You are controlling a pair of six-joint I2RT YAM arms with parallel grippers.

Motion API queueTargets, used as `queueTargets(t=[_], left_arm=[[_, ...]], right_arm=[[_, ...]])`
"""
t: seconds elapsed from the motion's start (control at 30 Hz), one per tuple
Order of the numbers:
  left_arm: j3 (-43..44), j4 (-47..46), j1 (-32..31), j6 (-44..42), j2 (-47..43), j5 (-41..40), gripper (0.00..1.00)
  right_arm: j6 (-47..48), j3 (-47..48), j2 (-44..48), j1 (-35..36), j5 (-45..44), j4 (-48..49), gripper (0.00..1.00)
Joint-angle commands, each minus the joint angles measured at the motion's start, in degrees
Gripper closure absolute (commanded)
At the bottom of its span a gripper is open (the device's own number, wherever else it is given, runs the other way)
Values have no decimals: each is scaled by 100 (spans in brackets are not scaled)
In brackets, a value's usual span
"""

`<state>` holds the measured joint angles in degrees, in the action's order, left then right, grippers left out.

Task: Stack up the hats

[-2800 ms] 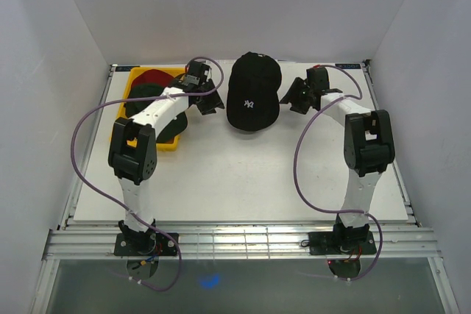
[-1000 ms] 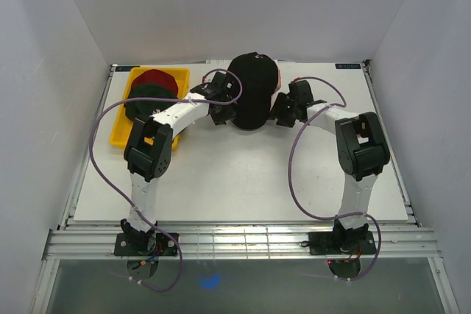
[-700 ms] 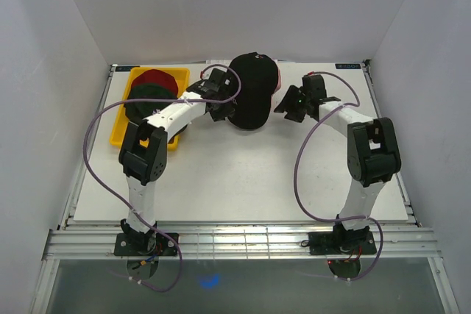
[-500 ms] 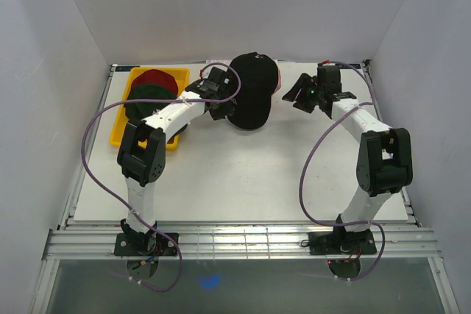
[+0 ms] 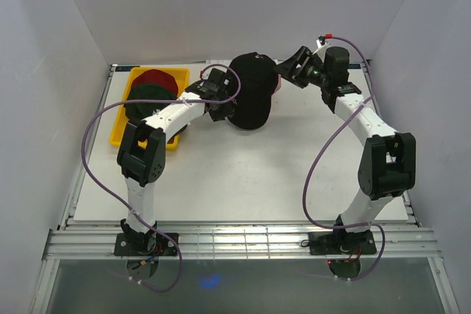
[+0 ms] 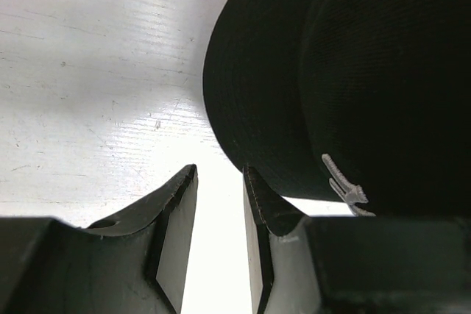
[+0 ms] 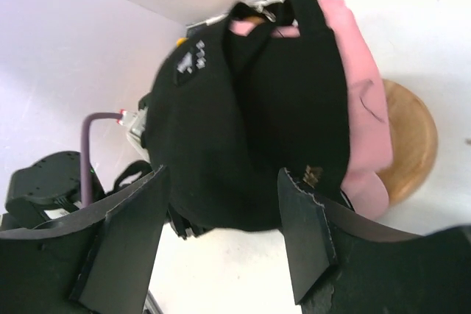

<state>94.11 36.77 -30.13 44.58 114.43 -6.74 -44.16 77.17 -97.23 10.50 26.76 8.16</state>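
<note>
A black cap with a small white logo [image 5: 254, 97] [image 7: 250, 123] sits on top of a pink cap [image 7: 360, 108] on the wooden stand [image 7: 412, 137] at the back middle of the table. My left gripper [image 5: 223, 110] [image 6: 218, 170] is low at the black cap's [image 6: 331, 71] left edge. It is open, with bare table between its fingers and one fingertip [image 6: 254, 185] right by the brim. My right gripper [image 5: 285, 71] [image 7: 222, 173] hovers behind and right of the stack, open and apart from it. A red cap [image 5: 153, 77] and a dark green cap [image 5: 143, 93] lie in the yellow tray [image 5: 118, 137].
The tray stands at the back left beside the left arm's forearm. White walls close in the table at the back and on both sides. Purple cables loop from both arms.
My right gripper has drawn back from the cap's right side, risen toward the back right and opened wider. The left gripper has barely moved. The black cap stays on the stand.
</note>
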Motion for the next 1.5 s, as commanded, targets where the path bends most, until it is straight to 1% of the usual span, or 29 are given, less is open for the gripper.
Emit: queueTargets(t=[0.0, 0.1, 0.27, 0.4, 0.53, 0.57, 0.63, 0.67, 0.73, 0.93, 1.07, 1.17, 1.27, 1.4, 1.47], left_arm=[[-15, -109, -19, -63, -457, 33, 59], [-6, -109, -19, -90, -457, 33, 59], [20, -109, -28, -125, -457, 50, 59], [46, -109, -28, -142, -448, 68, 59], [38, -92, -37, -169, -466, 77, 59], [38, -91, -37, -177, -474, 77, 59], [38, -92, -46, -195, -483, 77, 59], [38, -83, -46, -221, -492, 77, 59], [38, -83, -54, -239, -501, 68, 59], [29, -91, -116, -300, -518, 85, 60], [20, -100, -160, -327, -527, 112, 59], [3, -109, -186, -344, -527, 129, 60], [-15, -135, -204, -353, -510, 156, 60], [-15, -179, -248, -380, -440, 217, 60], [-15, -206, -274, -380, -404, 208, 61]], right_arm=[[-250, 456, -234, -4, 443, 695, 34], [-321, 782, -568, 4, 540, 669, 35], [-418, 1361, -938, 13, 628, 389, 43], [-479, 1573, -1131, 5, 681, 344, 47], [-585, 1793, -1360, 13, 760, 344, 59], [-611, 1845, -1403, 5, 778, 335, 67], [-646, 2047, -1561, 13, 804, 274, 73], [-655, 2118, -1606, 13, 813, 239, 81], [-681, 2302, -1764, 5, 822, 186, 85], [-655, 2715, -2186, 5, 760, -33, 89], [-445, 3181, -2476, 13, 646, -455, 89], [-365, 3296, -2660, 22, 628, -658, 88], [-199, 3235, -2740, 40, 549, -790, 89], [-145, 2779, -2652, 48, 505, -649, 89], [-58, 2742, -2687, 40, 435, -719, 89]])
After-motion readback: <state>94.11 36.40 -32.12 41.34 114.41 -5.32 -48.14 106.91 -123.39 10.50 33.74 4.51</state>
